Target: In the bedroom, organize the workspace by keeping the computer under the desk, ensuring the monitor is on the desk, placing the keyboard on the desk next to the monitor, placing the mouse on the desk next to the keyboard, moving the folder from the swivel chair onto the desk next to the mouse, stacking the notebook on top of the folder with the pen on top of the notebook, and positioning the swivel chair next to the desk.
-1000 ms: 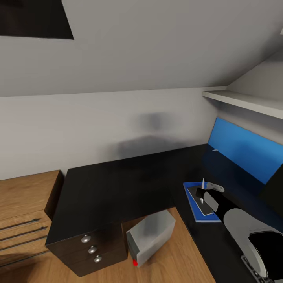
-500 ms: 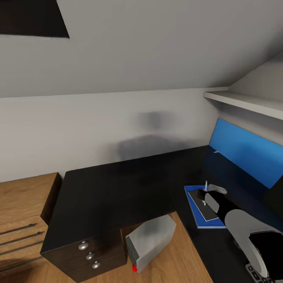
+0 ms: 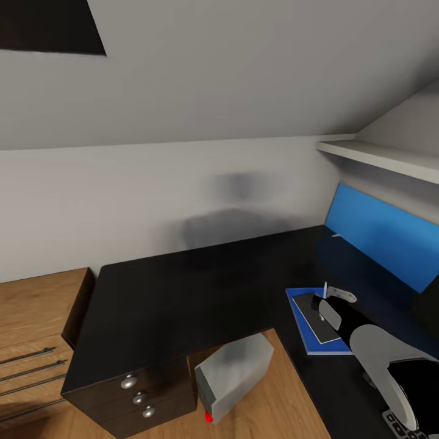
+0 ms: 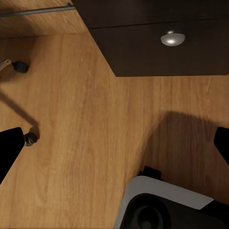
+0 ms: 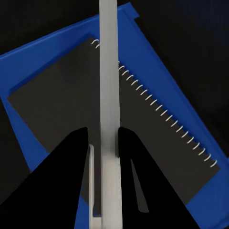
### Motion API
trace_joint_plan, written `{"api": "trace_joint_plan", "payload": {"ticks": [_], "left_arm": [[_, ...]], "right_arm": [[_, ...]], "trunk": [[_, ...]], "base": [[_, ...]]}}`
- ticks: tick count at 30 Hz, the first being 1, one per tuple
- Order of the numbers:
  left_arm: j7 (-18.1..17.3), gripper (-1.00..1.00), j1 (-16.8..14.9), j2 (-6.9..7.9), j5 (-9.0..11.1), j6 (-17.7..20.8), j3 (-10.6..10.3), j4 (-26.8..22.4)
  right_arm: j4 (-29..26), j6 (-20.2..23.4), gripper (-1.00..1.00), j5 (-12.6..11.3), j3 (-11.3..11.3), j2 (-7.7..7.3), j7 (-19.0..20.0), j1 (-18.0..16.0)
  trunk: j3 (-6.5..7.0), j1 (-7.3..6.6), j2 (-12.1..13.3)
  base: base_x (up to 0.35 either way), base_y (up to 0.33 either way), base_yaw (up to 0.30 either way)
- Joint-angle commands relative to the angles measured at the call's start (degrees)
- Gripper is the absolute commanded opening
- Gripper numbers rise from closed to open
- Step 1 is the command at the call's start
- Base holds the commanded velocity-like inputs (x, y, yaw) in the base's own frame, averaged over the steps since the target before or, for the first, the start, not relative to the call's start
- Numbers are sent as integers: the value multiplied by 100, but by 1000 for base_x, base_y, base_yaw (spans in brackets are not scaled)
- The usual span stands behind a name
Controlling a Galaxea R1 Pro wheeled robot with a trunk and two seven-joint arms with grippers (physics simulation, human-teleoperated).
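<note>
Right gripper (image 5: 102, 145) clenched on the pen (image 5: 109, 95), held above the notebook (image 5: 62, 105); notebook lies on the folder (image 3: 300, 305) on the desk (image 3: 183, 292). Left gripper (image 4: 114, 143) spread wide over wooden floor (image 4: 81, 124). Computer (image 3: 235, 373) under desk

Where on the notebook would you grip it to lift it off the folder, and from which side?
Probably the notebook is best taken by its plain long edge, opposite the wire spiral, coming from above: it lies flat on the folder, whose blue margin shows there. The right end effector is shut on the pen.
</note>
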Motion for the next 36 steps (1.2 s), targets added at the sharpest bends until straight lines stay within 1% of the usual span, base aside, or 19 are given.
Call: {"api": "trace_joint_plan", "payload": {"ticks": [1,25,36], "left_arm": [[36,100,-4,-1,26,-12,-50,2],[37,100,-4,-2,27,-12,-41,-1],[37,100,-4,-5,27,-12,-41,0]], "right_arm": [[-14,36,-100,-42,48,-4,-30,-3],[-14,44,-100,-40,52,-8,-56,-3],[-14,48,-100,16,82,1,-355,-3]], "trunk": [[-29,25,-52],[-460,552,-1015],[-657,794,-1456]], "base": [[0,0,0],[0,0,0],[0,0,0]]}}
